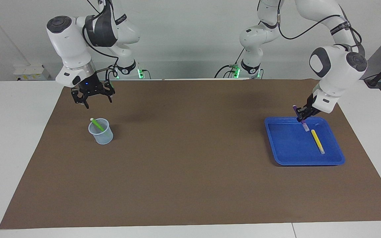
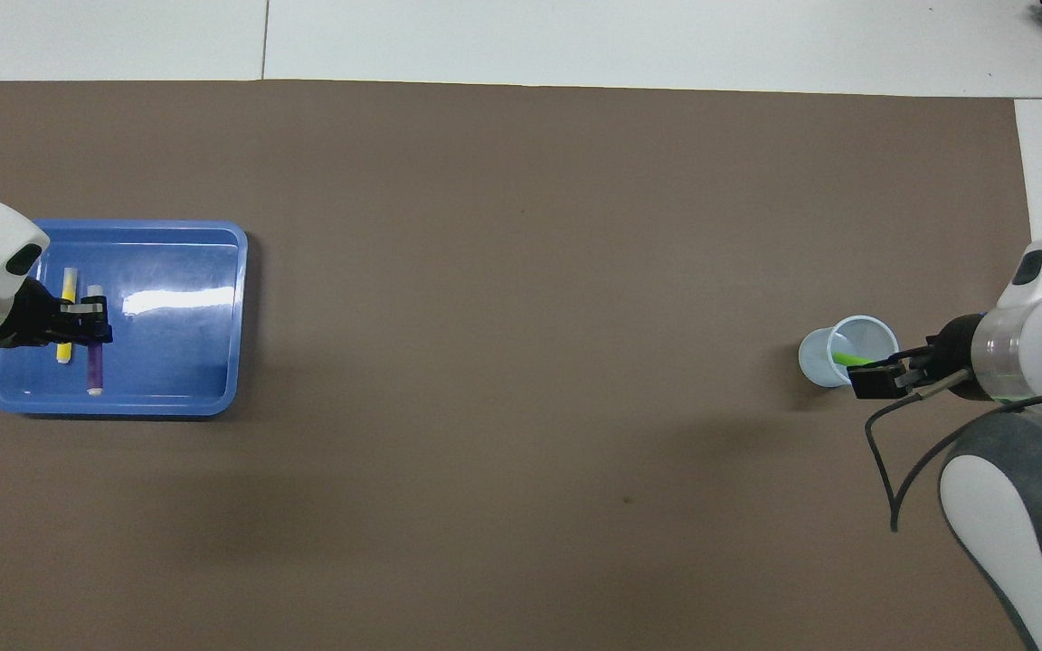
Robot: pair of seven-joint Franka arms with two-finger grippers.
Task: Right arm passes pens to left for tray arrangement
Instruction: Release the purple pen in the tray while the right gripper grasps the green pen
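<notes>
My left gripper (image 1: pixel 302 115) is clamped on the purple pen (image 1: pixel 299 116), holding it tilted in the air over the blue tray (image 1: pixel 289 145), above the tray's middle. Seen from above, the purple pen (image 2: pixel 94 348) runs parallel to the yellow pen (image 2: pixel 65 314) and just beside it. The yellow pen (image 1: pixel 317 141) lies flat in the tray, on the side toward the left arm's end of the table.

My right gripper (image 1: pixel 92 96) hangs with its fingers spread wide and nothing between them, in the air above the brown mat (image 1: pixel 190 158) near the clear cup (image 1: pixel 101 132). The green pen (image 1: pixel 97 125) leans inside that cup, its whitish tip poking over the rim. The cup stands on the mat toward the right arm's end of the table, well apart from the tray.
</notes>
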